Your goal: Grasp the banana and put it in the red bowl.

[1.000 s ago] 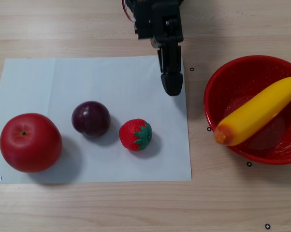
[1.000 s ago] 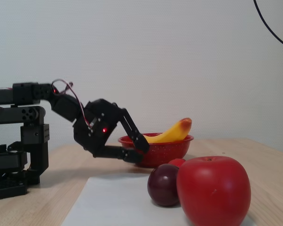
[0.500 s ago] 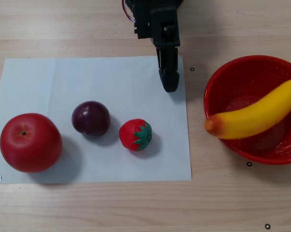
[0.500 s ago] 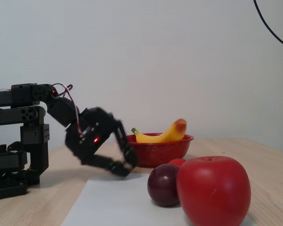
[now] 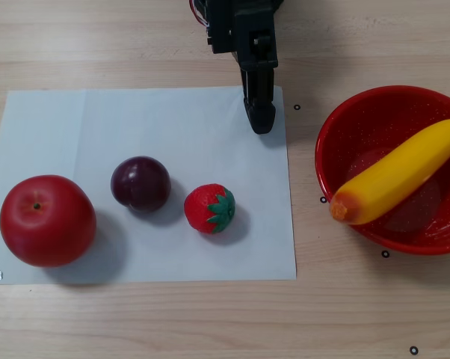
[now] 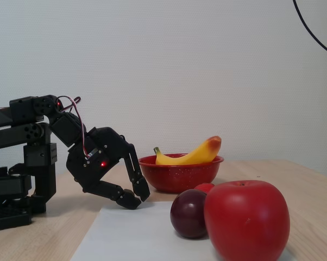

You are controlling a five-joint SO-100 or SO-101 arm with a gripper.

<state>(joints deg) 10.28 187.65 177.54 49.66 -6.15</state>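
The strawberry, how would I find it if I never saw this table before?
In the other view, look at the white paper sheet on the wooden table. Three fruits lie on it; the strawberry is the rightmost, beside the dark purple plum. It is the smallest one, red with a green leafy cap, unlike the big apple.

Yellow banana (image 5: 401, 173) lies tilted in the red bowl (image 5: 344, 127) (orange tip overhanging the rim).
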